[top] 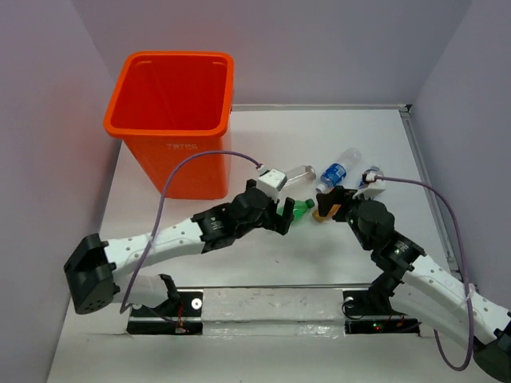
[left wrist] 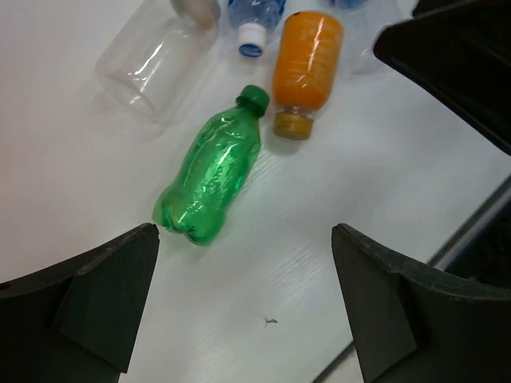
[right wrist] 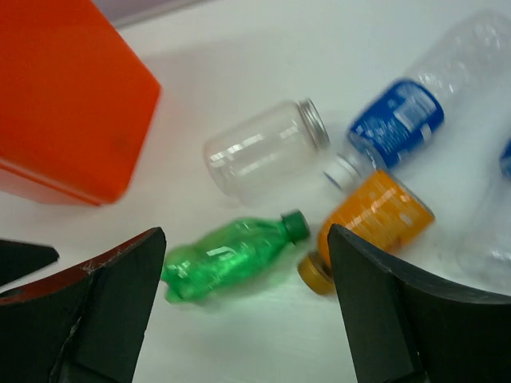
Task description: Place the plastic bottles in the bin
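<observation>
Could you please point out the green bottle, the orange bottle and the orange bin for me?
green bottle point(left wrist: 211, 175): left wrist view, middle of its body.
orange bottle point(left wrist: 307, 60): left wrist view, middle of its body.
orange bin point(top: 156, 155): top external view, on its front wall.

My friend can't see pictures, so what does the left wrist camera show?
A green bottle lies on its side on the white table, just ahead of the left hand, whose two dark fingers are wide open. Beyond it lie an orange bottle and a clear bottle.
</observation>
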Controlling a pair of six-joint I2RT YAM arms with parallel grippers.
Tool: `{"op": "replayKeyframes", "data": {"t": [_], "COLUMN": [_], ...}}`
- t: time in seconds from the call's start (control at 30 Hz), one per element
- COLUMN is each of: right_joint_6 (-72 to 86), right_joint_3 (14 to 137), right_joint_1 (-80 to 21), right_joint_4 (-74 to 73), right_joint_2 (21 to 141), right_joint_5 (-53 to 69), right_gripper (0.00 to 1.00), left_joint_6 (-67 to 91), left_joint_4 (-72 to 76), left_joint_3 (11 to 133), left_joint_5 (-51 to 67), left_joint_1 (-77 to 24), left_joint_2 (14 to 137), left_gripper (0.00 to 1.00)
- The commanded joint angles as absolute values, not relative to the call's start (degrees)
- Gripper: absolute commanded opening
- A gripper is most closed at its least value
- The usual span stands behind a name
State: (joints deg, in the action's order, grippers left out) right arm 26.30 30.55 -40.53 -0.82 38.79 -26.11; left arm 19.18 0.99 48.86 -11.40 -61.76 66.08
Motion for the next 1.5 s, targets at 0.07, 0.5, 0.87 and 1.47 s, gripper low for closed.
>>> {"op": "replayKeyframes", "data": {"t": [0.07, 0.5, 0.87, 1.47], "right_joint_6": [35.41, 39.99, 41.13, 44.82], "right_joint_3": [25.24, 19.16, 20.74, 22.33], "right_joint_1": [-40.25, -39.73, -34.73, -25.31], "right_joint_4": [-7.20, -8.09, -1.07, 16.26], "right_joint_2": [30.60, 32.52, 44.80, 63.98], "right_joint_5": [-30.67, -29.09, -26.46, -14.41], "right_gripper": [0.86, 0.94, 0.98, 1.00], "left_joint_6": [11.43, 6.33, 6.76, 11.43], "left_joint_4": [8.61, 6.77, 4.13, 6.68], "left_joint_3": [55.45, 65.92, 65.57, 53.78], "left_joint_5": [-16.36, -13.80, -12.13, -13.97], "left_joint_1": [-61.70, -58.01, -57.57, -60.38], "left_joint_2": [80.66, 101.95, 106.18, 67.70], "left_gripper": [0.99, 0.99, 0.76, 0.48]}}
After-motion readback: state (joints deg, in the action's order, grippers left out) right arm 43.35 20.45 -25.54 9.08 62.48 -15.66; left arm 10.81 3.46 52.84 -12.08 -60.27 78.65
